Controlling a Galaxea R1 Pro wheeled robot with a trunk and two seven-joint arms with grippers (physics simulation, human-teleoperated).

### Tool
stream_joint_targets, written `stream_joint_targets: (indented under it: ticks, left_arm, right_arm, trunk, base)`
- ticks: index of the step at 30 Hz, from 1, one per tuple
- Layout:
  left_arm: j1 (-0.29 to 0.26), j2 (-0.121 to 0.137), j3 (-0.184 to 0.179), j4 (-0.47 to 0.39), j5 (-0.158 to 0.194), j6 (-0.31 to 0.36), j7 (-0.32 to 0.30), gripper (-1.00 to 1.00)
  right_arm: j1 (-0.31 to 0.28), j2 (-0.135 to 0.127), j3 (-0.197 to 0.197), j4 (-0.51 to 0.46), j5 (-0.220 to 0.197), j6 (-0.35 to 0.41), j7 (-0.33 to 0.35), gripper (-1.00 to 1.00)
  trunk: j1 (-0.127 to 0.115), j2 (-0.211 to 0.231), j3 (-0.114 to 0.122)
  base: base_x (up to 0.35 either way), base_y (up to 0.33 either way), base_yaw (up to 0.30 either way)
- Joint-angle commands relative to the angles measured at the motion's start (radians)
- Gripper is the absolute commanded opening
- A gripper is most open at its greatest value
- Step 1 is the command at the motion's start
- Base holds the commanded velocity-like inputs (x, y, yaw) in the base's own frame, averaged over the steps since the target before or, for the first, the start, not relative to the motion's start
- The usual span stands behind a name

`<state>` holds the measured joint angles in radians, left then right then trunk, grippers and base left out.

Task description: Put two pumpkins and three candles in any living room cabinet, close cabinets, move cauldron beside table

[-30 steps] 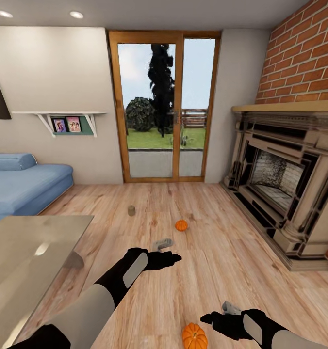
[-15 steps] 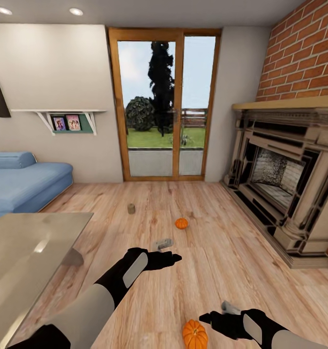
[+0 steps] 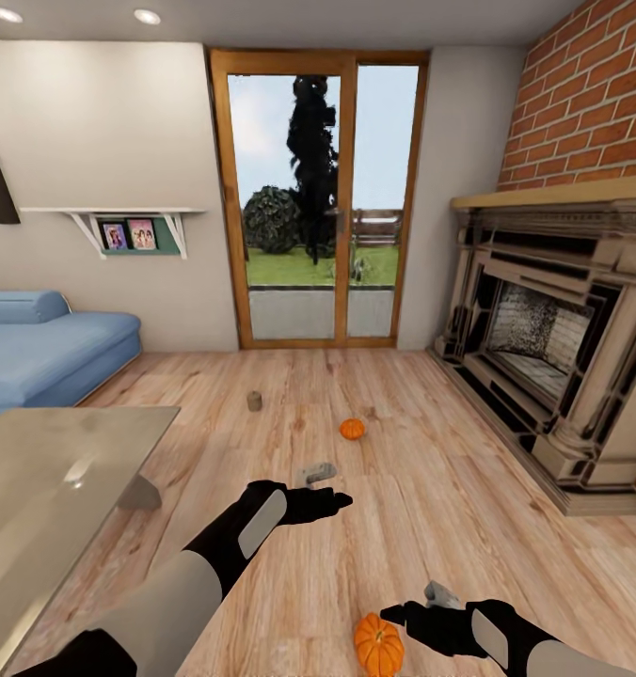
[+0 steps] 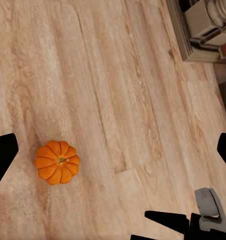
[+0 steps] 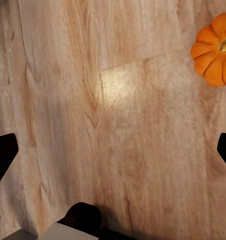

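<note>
As the view is compared with the head pictures of a second earlier, the whole scene is found slightly shifted: the near pumpkin (image 3: 378, 644) sits a little higher in the frame and the far things a little higher too, which is read as a small move of the camera or base, not of the things. Both arms are seen in the same pose as before.

The left gripper (image 3: 329, 489) is held out over the wooden floor (image 3: 431, 489) with its fingers spread wide and nothing between them; in its wrist view the near pumpkin (image 4: 57, 161) lies on the boards just beside one dark fingertip. The right gripper (image 3: 414, 611) is likewise held wide and empty, just beside the near pumpkin, which appears at the edge of its wrist view (image 5: 215, 49).

A second pumpkin (image 3: 352, 429) rests farther off on the floor, and a small beige candle (image 3: 254, 401) stands beyond it, well apart. The grey table (image 3: 45, 498) is seen at the left, near the blue sofa (image 3: 45, 353); a fireplace (image 3: 553, 348) stands at the right.

It is judged that nothing has yet been gathered and that the approach to the near pumpkin is being finished; a grasp by the right gripper seems the likely next step.
</note>
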<state>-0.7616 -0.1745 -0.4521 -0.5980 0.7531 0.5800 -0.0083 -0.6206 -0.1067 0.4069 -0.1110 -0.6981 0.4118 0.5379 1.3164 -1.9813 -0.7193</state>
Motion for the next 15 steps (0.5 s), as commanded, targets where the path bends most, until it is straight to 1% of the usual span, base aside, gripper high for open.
stream_joint_targets:
  ticks: [1, 4, 6, 8, 9, 10, 12, 15]
  left_arm:
    - [-0.001, 0.0, 0.0, 0.0, 0.0, 0.003, -0.001, 1.0]
    - [-0.001, 0.0, -0.001, -0.001, 0.0, 0.003, -0.001, 1.0]
    - [-0.001, 0.0, -0.001, -0.001, 0.0, 0.004, -0.001, 1.0]
    - [-0.001, 0.0, -0.001, -0.002, 0.001, 0.005, -0.001, 1.0]
    - [-0.001, 0.0, -0.001, -0.002, 0.001, 0.006, -0.001, 1.0]
    - [-0.002, 0.0, -0.001, -0.002, 0.002, 0.006, -0.001, 1.0]
    - [-0.002, 0.0, -0.001, -0.002, 0.004, 0.007, -0.001, 1.0]
    - [-0.004, 0.0, -0.001, -0.002, 0.012, 0.008, -0.001, 1.0]
  right_arm:
    - [-0.001, -0.001, 0.005, -0.001, -0.009, 0.005, 0.001, 1.0]
    - [-0.001, -0.003, 0.002, 0.0, -0.009, 0.009, -0.002, 1.0]
    - [-0.009, -0.004, -0.001, -0.001, -0.009, 0.015, -0.03, 1.0]
    - [-0.039, -0.005, -0.003, -0.001, -0.008, 0.027, -0.071, 1.0]
    - [-0.082, -0.005, -0.004, 0.001, -0.008, 0.061, -0.113, 1.0]
    - [-0.11, -0.004, -0.004, 0.003, -0.008, 0.095, -0.136, 1.0]
    - [-0.132, -0.004, -0.005, 0.004, -0.009, 0.132, -0.152, 1.0]
    - [-0.173, -0.004, -0.007, 0.005, -0.012, 0.224, -0.179, 1.0]
  trunk:
    - [0.004, -0.008, -0.004]
    - [0.015, -0.029, -0.014]
    - [0.023, -0.043, -0.02]
    - [0.031, -0.057, -0.026]
    - [0.034, -0.064, -0.029]
    - [0.038, -0.071, -0.032]
    - [0.046, -0.085, -0.039]
    - [0.057, -0.106, -0.048]
  base:
    - [0.0, 0.0, 0.0]
    - [0.0, 0.0, 0.0]
    - [0.0, 0.0, 0.0]
    - [0.0, 0.0, 0.0]
    - [0.0, 0.0, 0.0]
    - [0.0, 0.0, 0.0]
    - [0.0, 0.0, 0.0]
    - [0.0, 0.0, 0.0]
